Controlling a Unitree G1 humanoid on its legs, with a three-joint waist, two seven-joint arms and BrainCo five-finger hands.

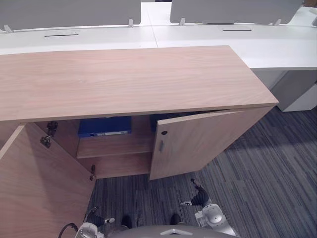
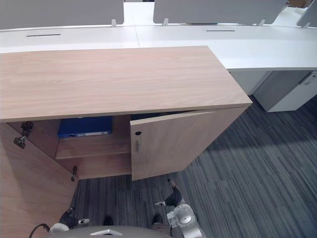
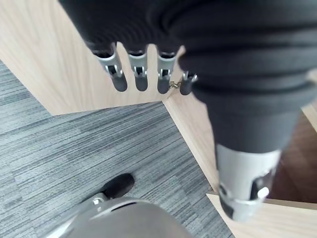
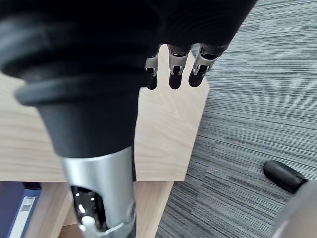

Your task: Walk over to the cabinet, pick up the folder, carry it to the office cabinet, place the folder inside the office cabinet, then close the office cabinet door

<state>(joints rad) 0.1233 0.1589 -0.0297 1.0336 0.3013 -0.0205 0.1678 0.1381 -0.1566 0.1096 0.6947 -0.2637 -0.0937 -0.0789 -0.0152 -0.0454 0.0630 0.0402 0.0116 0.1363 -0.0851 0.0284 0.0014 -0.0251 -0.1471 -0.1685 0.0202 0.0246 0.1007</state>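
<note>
Big office cabinet (image 1: 124, 79) up front, 2 white counters (image 1: 208, 39) behind. 2 doors: left door (image 1: 34, 188) swung wide, right door (image 1: 198, 144) half open, screening part of the inside. 1 blue folder (image 1: 105, 126) flat on the shelf (image 1: 116, 146) inside. Left robot hand (image 3: 140, 72), right robot hand (image 4: 173, 69) hang low over carpet (image 1: 267, 178), fingers straight, apart, empty.

This is an office. Long white worktops (image 1: 208, 42) run side by side below grey divider screens (image 1: 233, 10), each with a cable slot (image 1: 61, 34) cut in. Striped grey carpet (image 1: 267, 183) covers the floor, and a low wood-grain cabinet (image 1: 124, 79) stands open with a blue folder (image 1: 105, 126) on its shelf.
</note>
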